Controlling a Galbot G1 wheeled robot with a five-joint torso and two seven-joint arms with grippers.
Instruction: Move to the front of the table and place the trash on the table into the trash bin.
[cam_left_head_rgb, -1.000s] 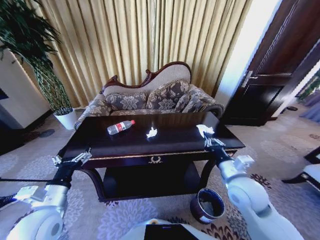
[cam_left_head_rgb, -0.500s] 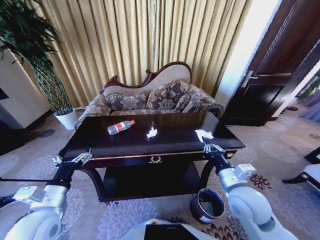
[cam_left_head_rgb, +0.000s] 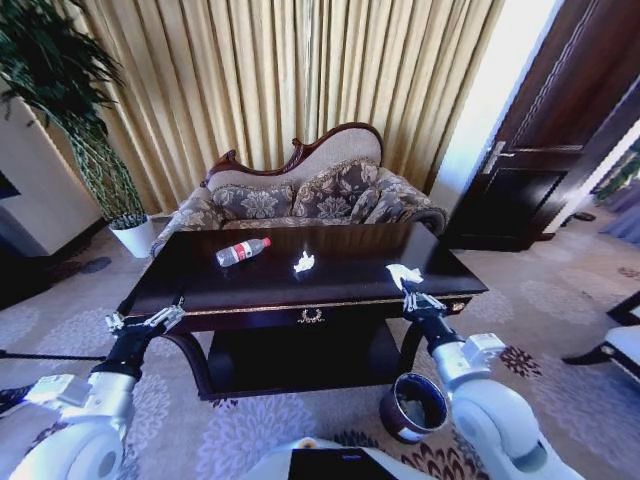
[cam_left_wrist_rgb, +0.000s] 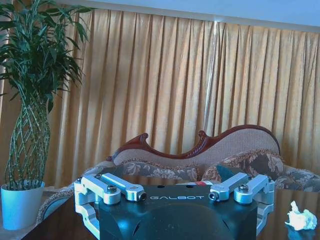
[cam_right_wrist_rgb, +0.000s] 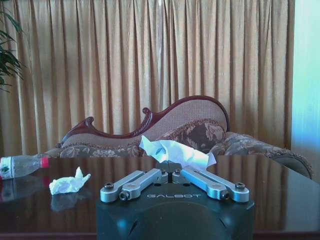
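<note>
Head view: the dark counter (cam_left_head_rgb: 340, 285) carries a bottle (cam_left_head_rgb: 242, 251) at about 10 o'clock of its top and a small paper wad (cam_left_head_rgb: 304, 264) near centre. The right claw (cam_left_head_rgb: 412, 290) sits at the front right edge, pinching a second white wad (cam_left_head_rgb: 403, 272). The trash bin (cam_left_head_rgb: 412, 407) stands on the carpet at 5 o'clock, in full view beside the right arm. The left claw (cam_left_head_rgb: 143, 320) hangs wide at the counter's left corner.

Left wrist view: fingers (cam_left_wrist_rgb: 120, 187) spread wide, holding nothing; the small paper wad (cam_left_wrist_rgb: 301, 218) lies nearby, and the bottle is mostly hidden behind the claw.

Right wrist view: fingers (cam_right_wrist_rgb: 202, 182) closed on the crumpled wad (cam_right_wrist_rgb: 175, 151); the bottle (cam_right_wrist_rgb: 22, 166) is cut off at the edge.
</note>
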